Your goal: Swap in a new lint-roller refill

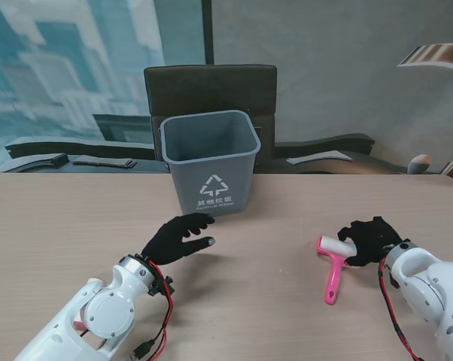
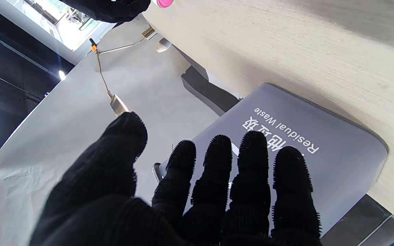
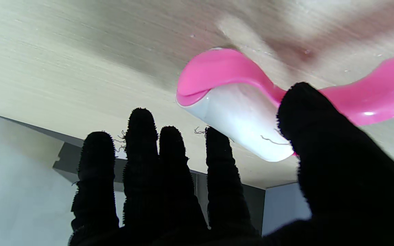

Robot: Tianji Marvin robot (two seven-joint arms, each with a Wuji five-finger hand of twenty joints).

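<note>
Grey bin [image 1: 211,162] blocks the middle; bare table [image 1: 53,226] either side

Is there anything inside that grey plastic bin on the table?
The grey plastic waste bin shows only bare inner walls from above; its front wall hides the bottom, so contents there cannot be ruled out.

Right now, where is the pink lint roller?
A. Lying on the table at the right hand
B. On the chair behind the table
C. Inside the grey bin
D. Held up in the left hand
A: the pink lint roller lies flat on the table with its white roll end at the right hand, whose fingers are spread rather than closed on it; the left hand holds nothing, near the grey bin.
</note>
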